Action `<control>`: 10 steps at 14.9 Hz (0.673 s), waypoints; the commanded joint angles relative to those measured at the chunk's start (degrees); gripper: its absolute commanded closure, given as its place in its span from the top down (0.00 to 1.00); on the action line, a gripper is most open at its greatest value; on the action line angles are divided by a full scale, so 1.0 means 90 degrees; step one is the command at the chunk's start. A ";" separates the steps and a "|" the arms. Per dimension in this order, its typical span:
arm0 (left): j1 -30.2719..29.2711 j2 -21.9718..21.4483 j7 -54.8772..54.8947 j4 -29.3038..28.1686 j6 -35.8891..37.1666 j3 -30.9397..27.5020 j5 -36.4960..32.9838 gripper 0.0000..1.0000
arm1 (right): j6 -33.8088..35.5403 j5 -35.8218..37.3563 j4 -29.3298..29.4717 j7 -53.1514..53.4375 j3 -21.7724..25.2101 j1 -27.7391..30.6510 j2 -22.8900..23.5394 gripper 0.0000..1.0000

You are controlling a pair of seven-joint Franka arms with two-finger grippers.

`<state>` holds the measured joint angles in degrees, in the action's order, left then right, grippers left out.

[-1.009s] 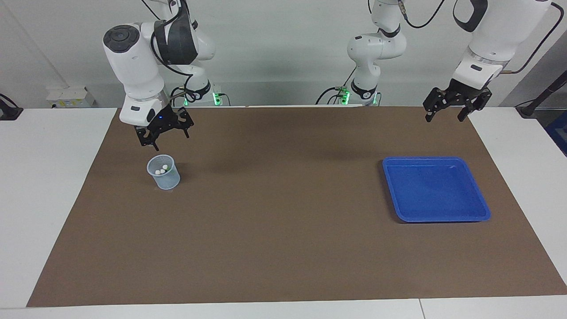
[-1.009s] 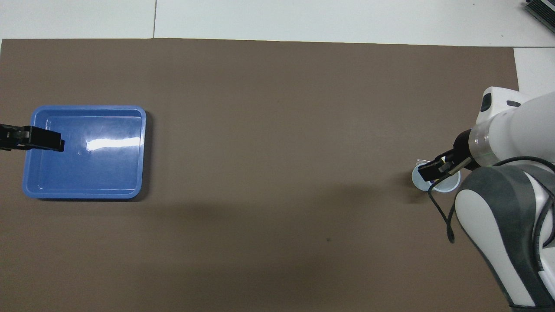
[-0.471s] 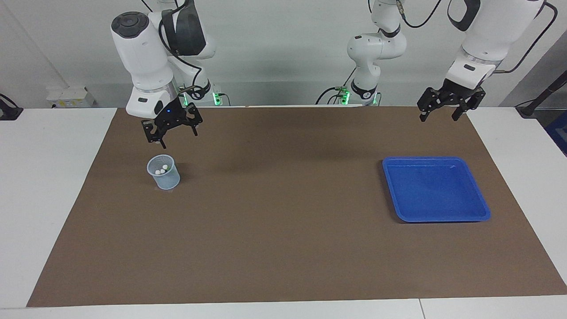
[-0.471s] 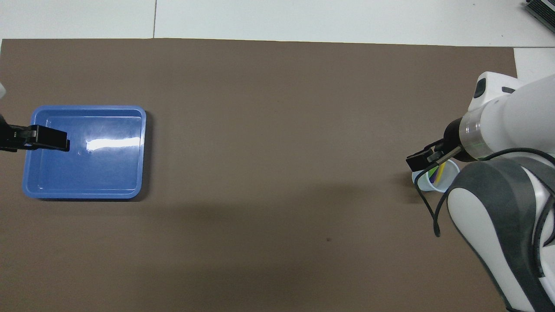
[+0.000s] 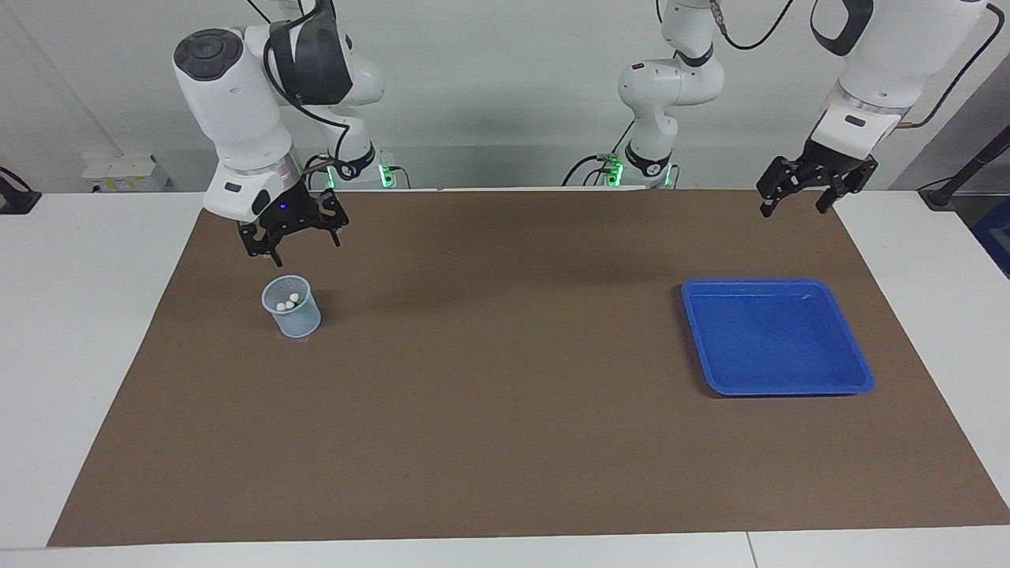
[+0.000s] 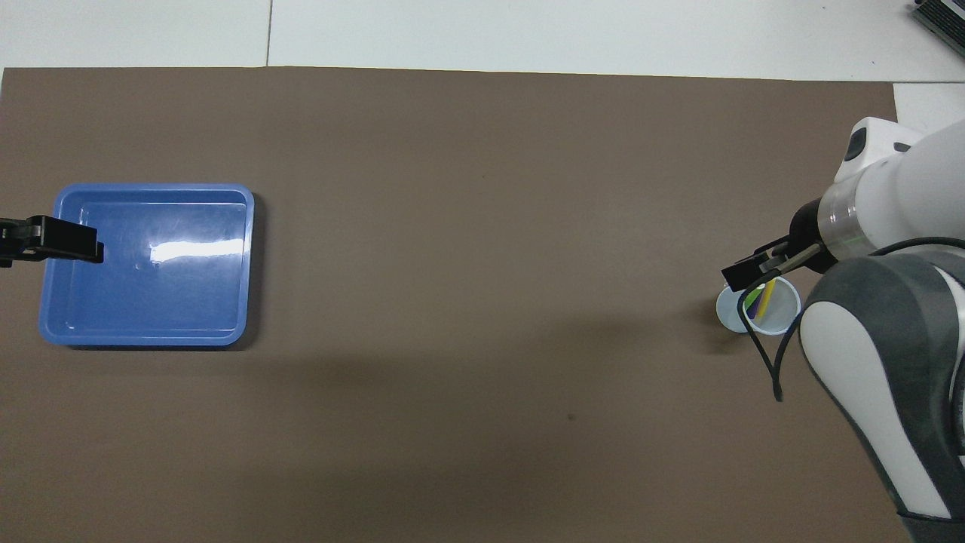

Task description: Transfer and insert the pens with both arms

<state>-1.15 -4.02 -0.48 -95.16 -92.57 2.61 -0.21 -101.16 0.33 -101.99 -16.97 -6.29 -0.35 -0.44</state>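
Observation:
The pens point(image 5: 289, 300) stand upright in a pale translucent cup point(image 5: 291, 314) toward the right arm's end of the mat, their whitish caps showing at its mouth. From overhead, a yellow pen point(image 6: 765, 299) and a green pen point(image 6: 753, 308) show inside the cup point(image 6: 733, 315). My right gripper point(image 5: 301, 246) hangs open and empty in the air well above the cup's rim; in the overhead view the right gripper point(image 6: 748, 274) covers part of that rim. My left gripper point(image 5: 792, 207) is raised, open and empty, over the mat's edge beside the blue tray.
A blue tray point(image 5: 858, 371) with nothing in it lies on the brown mat point(image 5: 505, 410) toward the left arm's end; in the overhead view the left gripper point(image 6: 83, 247) overlaps the blue tray's point(image 6: 151, 335) edge. White tabletop surrounds the mat.
The right gripper rose a little off the cup and swung sideways and back, so the pens now show from overhead. The left gripper only swayed slightly. Both stayed open.

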 commanded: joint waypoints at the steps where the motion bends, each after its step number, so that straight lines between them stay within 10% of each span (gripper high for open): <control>1: 0.0001 -0.0003 -0.0073 0.0085 0.0148 -0.0027 -0.0064 1.00 | 0.0107 0.0061 0.0121 0.0147 0.0093 0.0000 0.0020 1.00; 10: 0.0001 -0.0012 -0.0054 0.0085 0.0129 -0.0007 -0.0064 1.00 | 0.0566 0.0080 0.0463 0.0370 0.0103 0.0029 -0.0068 1.00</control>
<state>-1.17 -4.02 -0.50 -95.16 -92.53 2.46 -0.21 -97.56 0.34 -98.79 -15.98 -5.36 -0.31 -1.05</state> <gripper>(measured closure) 0.000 0.000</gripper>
